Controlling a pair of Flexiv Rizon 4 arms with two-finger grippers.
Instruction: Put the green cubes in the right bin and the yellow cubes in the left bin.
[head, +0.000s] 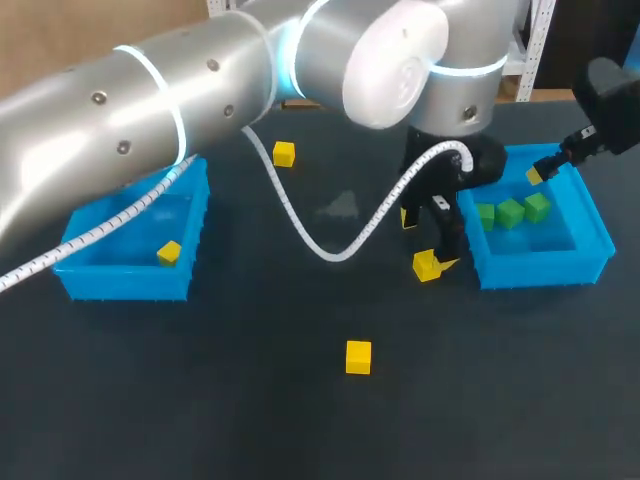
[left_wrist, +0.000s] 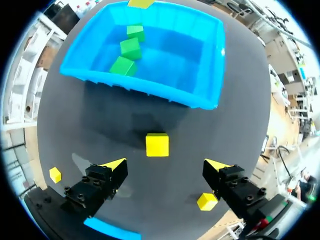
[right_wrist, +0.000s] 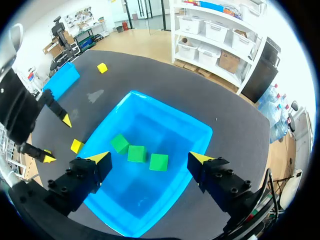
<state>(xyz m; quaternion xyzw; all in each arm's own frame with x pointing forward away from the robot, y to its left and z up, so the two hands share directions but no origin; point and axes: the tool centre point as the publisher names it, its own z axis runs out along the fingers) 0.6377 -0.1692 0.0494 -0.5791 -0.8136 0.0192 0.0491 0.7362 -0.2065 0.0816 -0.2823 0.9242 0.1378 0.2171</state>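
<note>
- Left wrist view showed the left end effector (left_wrist: 166, 166), fingers spread wide and empty, poised over a yellow cube (left_wrist: 157, 144) that lay on the desk (left_wrist: 227, 125) just beside the right bin (left_wrist: 150, 93), outside its near wall.
- The step in hand looked to be the pickup of that cube, bound for the left bin (head: 125, 285), well apart across the desk.
- Done well, it would call for a straight descent with the cube centred between the fingers. It seemed to sit slightly ahead of their line, toward the bin.
- The fingers would best close on two opposite flat faces, clear of the bin wall, before a lift high enough to pass the left bin's rim.
- The cube had no long axis. It rested flat on one face, its sides apparently near square to the finger line and parallel to the bin wall, so little wrist turn seemed needed.
- Over the right bin, the right end effector (right_wrist: 149, 158) hung wide open and empty above three green cubes (right_wrist: 136, 153) lying in a row.
</note>
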